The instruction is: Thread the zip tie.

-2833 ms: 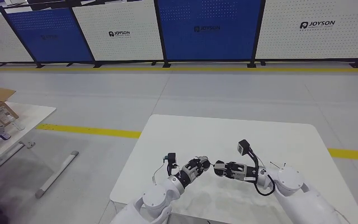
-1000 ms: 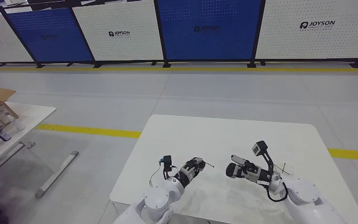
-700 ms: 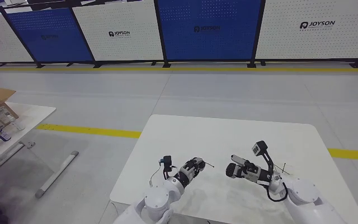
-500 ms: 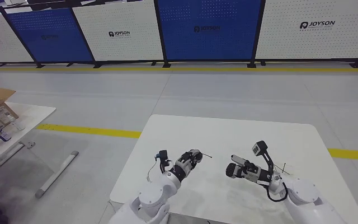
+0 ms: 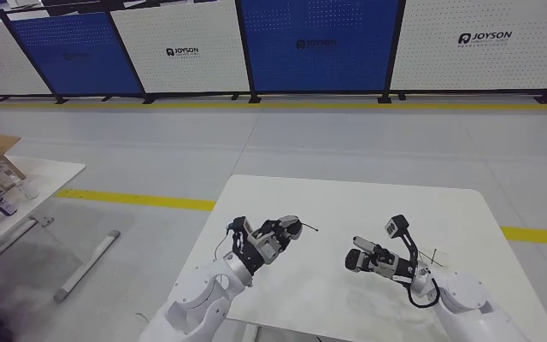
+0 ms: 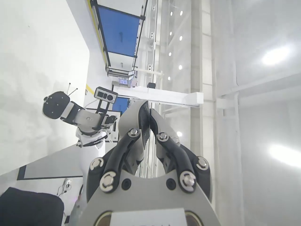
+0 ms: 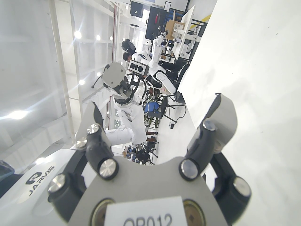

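We log: left gripper closed, apparently pinching the zip tie above the tabletop for threading; right gripper wide, empty.

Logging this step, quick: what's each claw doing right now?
Left claw: closed, pinching the zip tie.
Right claw: open, holding nothing.

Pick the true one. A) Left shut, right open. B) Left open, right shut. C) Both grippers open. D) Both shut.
A: the left gripper has its fingers pressed together on the zip tie, while the right gripper has its fingers wide apart, holding nothing.
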Robot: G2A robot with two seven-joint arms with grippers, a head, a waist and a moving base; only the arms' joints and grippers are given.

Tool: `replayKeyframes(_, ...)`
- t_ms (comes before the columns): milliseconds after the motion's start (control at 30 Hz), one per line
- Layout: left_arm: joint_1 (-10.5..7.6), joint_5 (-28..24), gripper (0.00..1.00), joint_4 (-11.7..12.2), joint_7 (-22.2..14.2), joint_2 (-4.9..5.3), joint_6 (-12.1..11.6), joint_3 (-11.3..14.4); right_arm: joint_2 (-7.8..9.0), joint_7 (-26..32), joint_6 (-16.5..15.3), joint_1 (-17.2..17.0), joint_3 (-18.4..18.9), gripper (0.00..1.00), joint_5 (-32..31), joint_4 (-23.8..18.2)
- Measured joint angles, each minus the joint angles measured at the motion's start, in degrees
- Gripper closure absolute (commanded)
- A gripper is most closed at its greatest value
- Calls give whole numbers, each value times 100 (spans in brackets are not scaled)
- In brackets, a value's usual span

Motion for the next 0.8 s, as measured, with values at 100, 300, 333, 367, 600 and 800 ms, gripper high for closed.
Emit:
replayKeyframes(100, -1, 4, 100, 0, 87, -1, -5, 2, 0, 0, 0, 0, 0, 0, 0, 0)
replayKeyframes(300, -67, -329, 100, 36, -218, -1, 99, -38, 0, 0, 0, 0, 0, 0, 0, 0)
replayKeyframes(333, -76, -460, 100, 33, -345, 5, 164, -89, 0, 0, 0, 0, 0, 0, 0, 0)
replayKeyframes(367, -80, -658, 100, 33, -543, 17, 294, -170, 0, 0, 0, 0, 0, 0, 0, 0)
replayKeyframes(600, -113, -1103, 100, 65, -817, 43, 681, -404, 0, 0, 0, 0, 0, 0, 0, 0)
replayKeyframes(800, -131, -1039, 100, 100, -776, 43, 699, -357, 0, 0, 0, 0, 0, 0, 0, 0)
